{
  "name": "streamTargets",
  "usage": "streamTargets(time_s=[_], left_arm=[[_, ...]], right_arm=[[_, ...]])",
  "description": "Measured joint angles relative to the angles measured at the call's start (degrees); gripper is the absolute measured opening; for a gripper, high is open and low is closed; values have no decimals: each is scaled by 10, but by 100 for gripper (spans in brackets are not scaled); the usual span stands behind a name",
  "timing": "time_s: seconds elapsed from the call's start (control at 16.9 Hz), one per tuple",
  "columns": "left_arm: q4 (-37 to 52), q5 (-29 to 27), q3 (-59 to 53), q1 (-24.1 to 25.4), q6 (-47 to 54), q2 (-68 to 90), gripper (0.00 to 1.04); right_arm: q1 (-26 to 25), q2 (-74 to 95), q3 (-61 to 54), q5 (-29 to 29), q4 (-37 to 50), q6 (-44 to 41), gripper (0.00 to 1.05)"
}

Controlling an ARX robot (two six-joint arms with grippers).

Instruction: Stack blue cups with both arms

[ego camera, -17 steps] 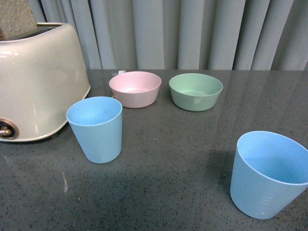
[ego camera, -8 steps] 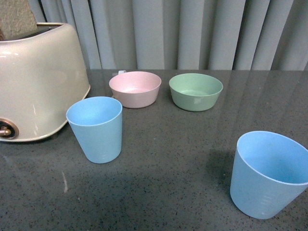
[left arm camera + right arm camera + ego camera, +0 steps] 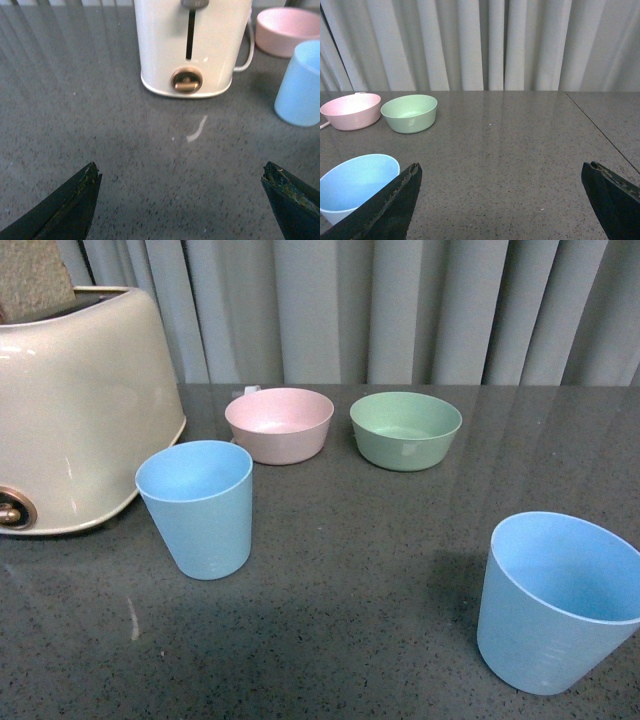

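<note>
Two light blue cups stand upright on the dark speckled table. One blue cup (image 3: 197,507) is left of centre, in front of the toaster; it also shows in the left wrist view (image 3: 300,85). The other blue cup (image 3: 556,600) is at the near right; its rim shows in the right wrist view (image 3: 355,182). Neither arm shows in the front view. My left gripper (image 3: 180,172) is open and empty over bare table, facing the toaster. My right gripper (image 3: 500,172) is open and empty, with the right cup beside one jaw.
A cream toaster (image 3: 70,410) stands at the far left, also seen in the left wrist view (image 3: 192,45). A pink bowl (image 3: 280,424) and a green bowl (image 3: 405,429) sit at the back. Grey curtains (image 3: 400,300) hang behind the table.
The front view has shifted very slightly; the cups, bowls and toaster have not moved on the table.
</note>
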Motion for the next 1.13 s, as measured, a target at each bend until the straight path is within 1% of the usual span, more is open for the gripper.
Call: streamTargets(time_s=[0.12,0.18,0.24,0.3,0.41,0.53,0.71,0.77,0.83,0.89,1.13], left_arm=[[31,22,22,5,3,19,98],[77,45,45,13,3,54,98],[124,50,63,10,7,110,98],[148,57,71,1,6,145,98],[210,74,110,-41,4,245,98],[248,79,151,-75,2,312,98],[257,93,217,-133,-11,416,98],[243,119,283,-171,-11,544,98],[215,132,314,-174,0,592,98],[201,137,323,-176,9,608,98],[180,149,336,-204,27,630,98]], right_arm=[[0,0,0,0,-1,0,98],[0,0,0,0,0,0,98],[0,0,0,0,0,0,98],[0,0,0,0,-1,0,98],[0,0,0,0,0,0,98],[0,0,0,0,-1,0,98],[0,0,0,0,-1,0,98],[0,0,0,0,-1,0,98],[0,0,0,0,-1,0,98],[0,0,0,0,0,0,98],[0,0,0,0,-1,0,98]])
